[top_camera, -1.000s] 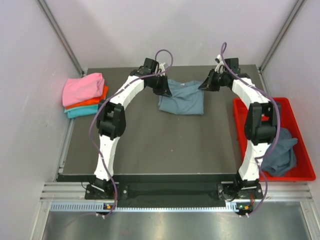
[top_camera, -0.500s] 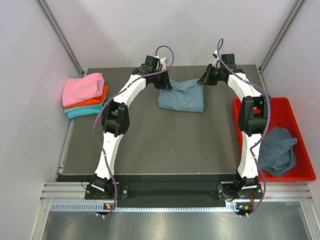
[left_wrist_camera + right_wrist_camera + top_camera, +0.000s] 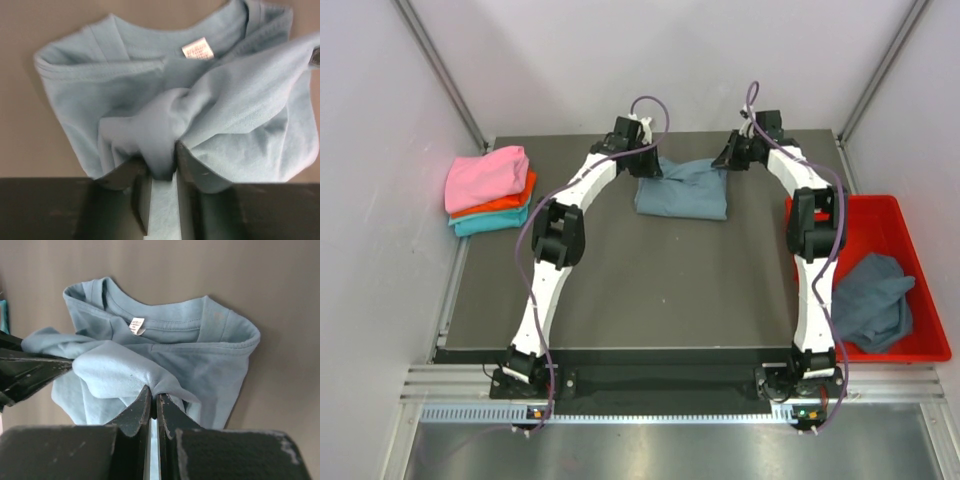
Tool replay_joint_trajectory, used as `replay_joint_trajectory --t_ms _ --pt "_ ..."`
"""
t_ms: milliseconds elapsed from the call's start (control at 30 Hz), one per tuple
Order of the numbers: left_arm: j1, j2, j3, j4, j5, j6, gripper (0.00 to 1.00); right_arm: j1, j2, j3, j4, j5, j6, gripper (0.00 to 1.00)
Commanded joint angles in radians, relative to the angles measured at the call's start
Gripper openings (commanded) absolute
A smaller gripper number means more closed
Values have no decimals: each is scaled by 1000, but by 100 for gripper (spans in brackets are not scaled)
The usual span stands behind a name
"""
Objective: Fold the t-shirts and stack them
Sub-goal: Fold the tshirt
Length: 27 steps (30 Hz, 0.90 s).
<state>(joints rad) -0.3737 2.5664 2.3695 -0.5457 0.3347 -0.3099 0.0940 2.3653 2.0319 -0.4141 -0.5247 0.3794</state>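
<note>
A slate blue-grey t-shirt (image 3: 682, 192) lies at the far middle of the dark table, its far edge lifted. My left gripper (image 3: 650, 168) is starting to open on a bunch of its cloth at the left far corner; the left wrist view shows the cloth (image 3: 160, 135) still between the fingers. My right gripper (image 3: 724, 160) is shut on its right far corner, shown in the right wrist view (image 3: 150, 375). A folded stack of pink (image 3: 485, 176), orange and teal t-shirts sits at the table's left edge. Another blue-grey t-shirt (image 3: 873, 300) lies crumpled in the red tray.
The shallow red plastic tray (image 3: 910, 235) stands off the table's right edge. White walls and metal posts close in the back and sides. The table's near half (image 3: 640, 290) lies bare between the arms.
Both grippers moved toward the far edge of the table, lowering the shirt's far edge. The shirt has shifted slightly farther from me.
</note>
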Motion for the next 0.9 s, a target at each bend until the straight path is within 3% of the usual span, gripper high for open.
replay_joint_trajectory --t_ms 0,67,100,133,167,233,333,567,867 --pt "16 -32 80 70 -66 31 31 -4 -17 70 46 19 -27 0" --pt "16 -43 86 72 -68 32 45 -4 -31 70 49 26 -34 5" --pt "13 -60 94 73 -68 34 52 -2 -40 73 52 34 -39 14" --pt "12 -69 97 75 -66 34 59 -2 -61 73 54 48 -45 34" --pt "10 -80 100 73 -65 32 66 -2 -73 73 54 52 -54 40" --pt "6 -120 97 64 -62 23 75 -4 -110 73 52 54 -59 52" --pt "5 -175 56 40 -60 15 79 0 -162 45 52 34 -54 60" --pt "96 -244 -166 0 36 -40 82 39 -239 -102 74 -61 -14 61" --pt "174 -124 -171 58 222 -66 86 95 -146 -95 83 -84 -2 61"
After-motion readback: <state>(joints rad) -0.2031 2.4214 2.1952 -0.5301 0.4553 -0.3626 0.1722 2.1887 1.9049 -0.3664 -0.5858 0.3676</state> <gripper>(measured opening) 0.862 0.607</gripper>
